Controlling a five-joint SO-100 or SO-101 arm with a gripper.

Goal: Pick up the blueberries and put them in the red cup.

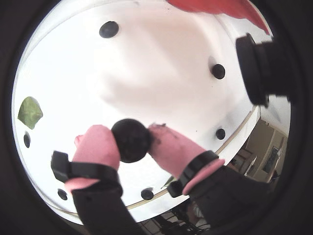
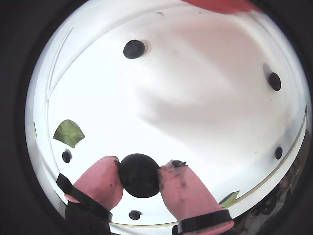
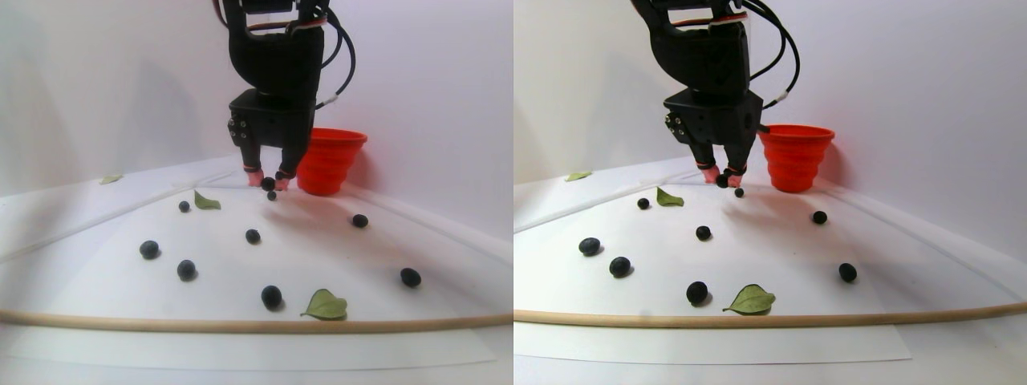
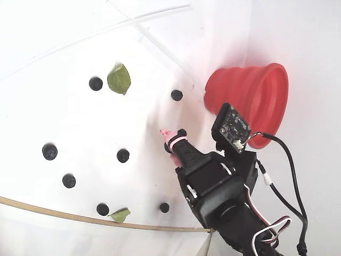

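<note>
Held berry: one small round dark matte blueberry (image 1: 131, 140) pinched between pink-tipped fingers of the black gripper (image 2: 139, 175), above the white table (image 3: 96, 265).
Red ribbed silicone cup (image 4: 250, 101): just beside, inside unseen.
Other blueberries (image 3: 271, 296): scattered on the table.

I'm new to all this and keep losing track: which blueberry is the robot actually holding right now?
Find the red cup at the back of the white table. Just left of it in the stereo pair view, the black arm comes down to its gripper. The held blueberry is pinched between the pink fingertips and is off the table, unlike the loose blueberries lying around it.
</note>
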